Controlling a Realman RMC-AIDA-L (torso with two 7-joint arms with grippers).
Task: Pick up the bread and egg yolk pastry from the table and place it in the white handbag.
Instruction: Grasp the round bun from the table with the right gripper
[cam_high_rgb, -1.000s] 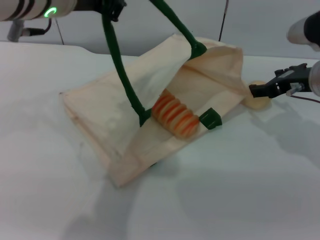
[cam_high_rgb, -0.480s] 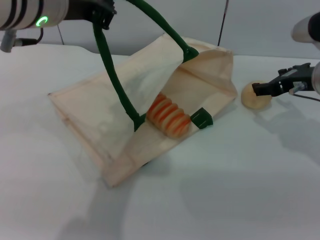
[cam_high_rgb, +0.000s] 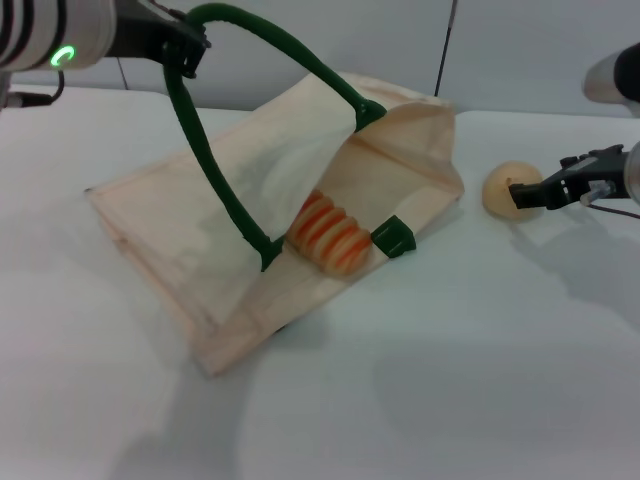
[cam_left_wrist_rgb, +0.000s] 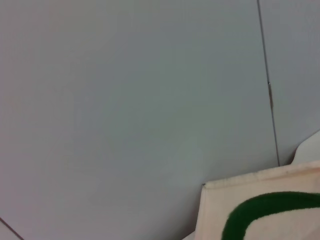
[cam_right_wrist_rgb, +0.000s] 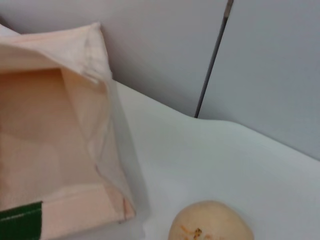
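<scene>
While the left gripper (cam_high_rgb: 180, 45) clamps the bag's handle (cam_high_rgb: 215, 180), the right gripper (cam_high_rgb: 520, 195) touches the pastry (cam_high_rgb: 500, 187) on the table (cam_high_rgb: 450, 380); finger state unclear. The pastry looks light and crumbly: pinch its sides gently. The bread (cam_high_rgb: 328, 235) lies inside the bag (cam_high_rgb: 170, 220).

The left tool (cam_high_rgb: 185, 48) has dragged the white handbag (cam_high_rgb: 190, 230) leftward, clear of the egg yolk pastry (cam_high_rgb: 503, 189).
</scene>
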